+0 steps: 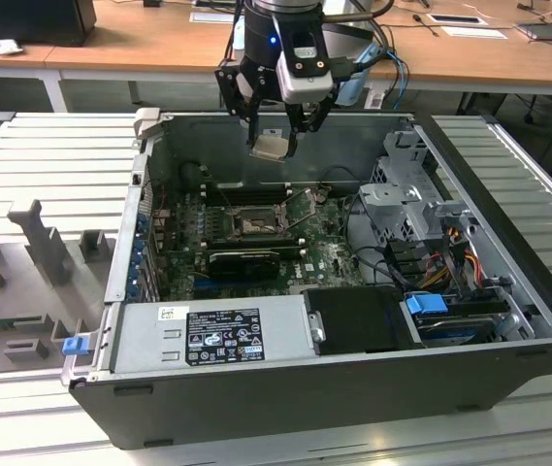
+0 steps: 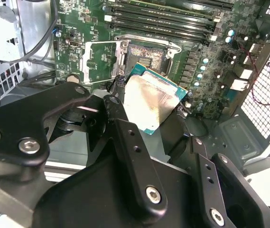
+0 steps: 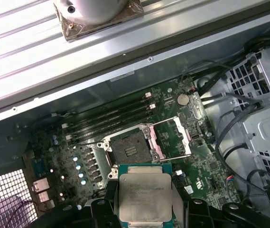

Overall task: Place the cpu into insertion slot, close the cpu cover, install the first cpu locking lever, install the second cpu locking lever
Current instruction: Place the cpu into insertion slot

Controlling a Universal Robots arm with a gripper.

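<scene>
Gripper [image 1: 274,142]: you pinch the cpu [image 3: 145,199] by its edges, keeping its underside free.
Slot [image 3: 129,151]: open below, cover [image 3: 181,135] flipped aside for entry.

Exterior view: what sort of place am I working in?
Probably an electronics lab bench: an opened computer case lies on a ribbed metal table, wooden desks stand behind, and the claw holds the cpu.

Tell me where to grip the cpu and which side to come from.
Grip two opposite side edges, coming from above its metal top. The cpu is a thin flat square, so probably only its edges offer parallel faces to clamp. The hand holds it that way now.
</scene>
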